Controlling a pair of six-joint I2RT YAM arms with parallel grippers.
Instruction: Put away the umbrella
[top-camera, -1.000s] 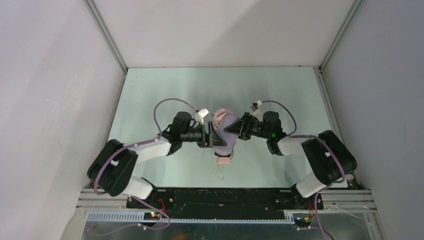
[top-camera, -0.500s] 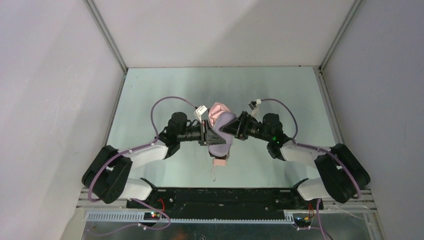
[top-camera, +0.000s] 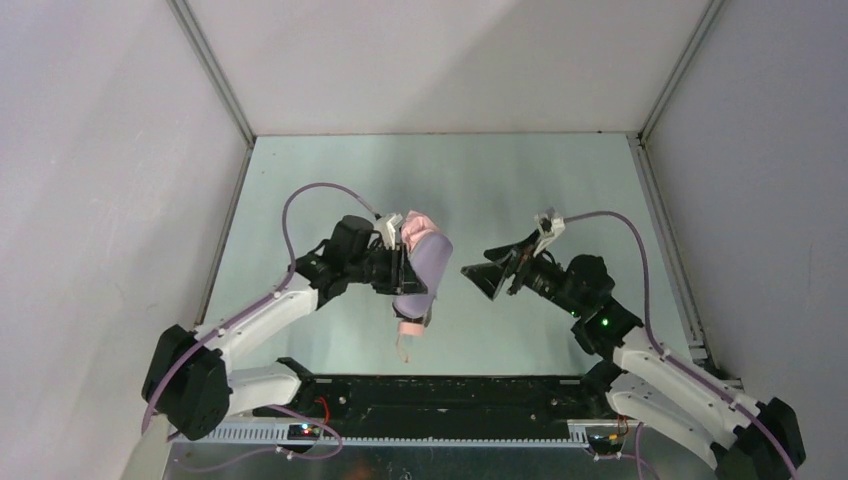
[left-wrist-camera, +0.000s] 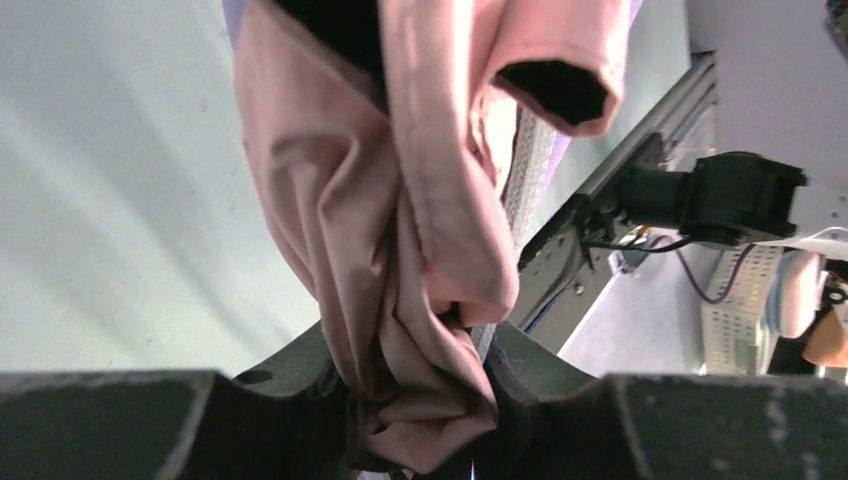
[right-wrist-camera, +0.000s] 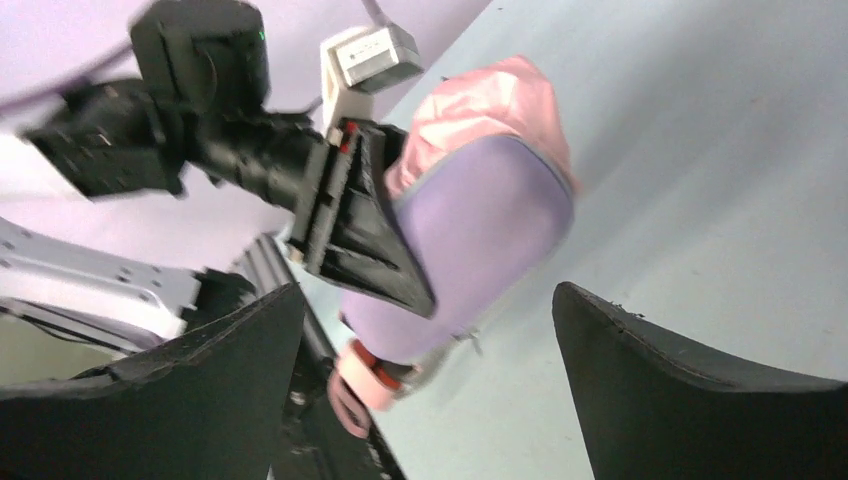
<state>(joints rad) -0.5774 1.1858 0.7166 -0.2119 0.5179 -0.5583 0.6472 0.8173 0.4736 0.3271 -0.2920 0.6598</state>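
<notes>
The left gripper (left-wrist-camera: 415, 395) pinches the soft pale pink cloth umbrella (left-wrist-camera: 400, 220), partly inside a lilac oblong case (right-wrist-camera: 470, 230), left of the middle. The right gripper (top-camera: 478, 280) is spread wide; it should push the cloth in slowly

You see the salmon-pink cloth umbrella (left-wrist-camera: 400, 250) crumpled and matt, the lilac oblong case (right-wrist-camera: 480, 230) smooth, the pale-green bench (top-camera: 500, 180) faintly glossy.

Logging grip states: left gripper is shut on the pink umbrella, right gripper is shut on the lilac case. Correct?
No. The right gripper is open and apart from the lilac case, as the top external view shows. The left gripper is indeed shut on the pink umbrella.
</notes>
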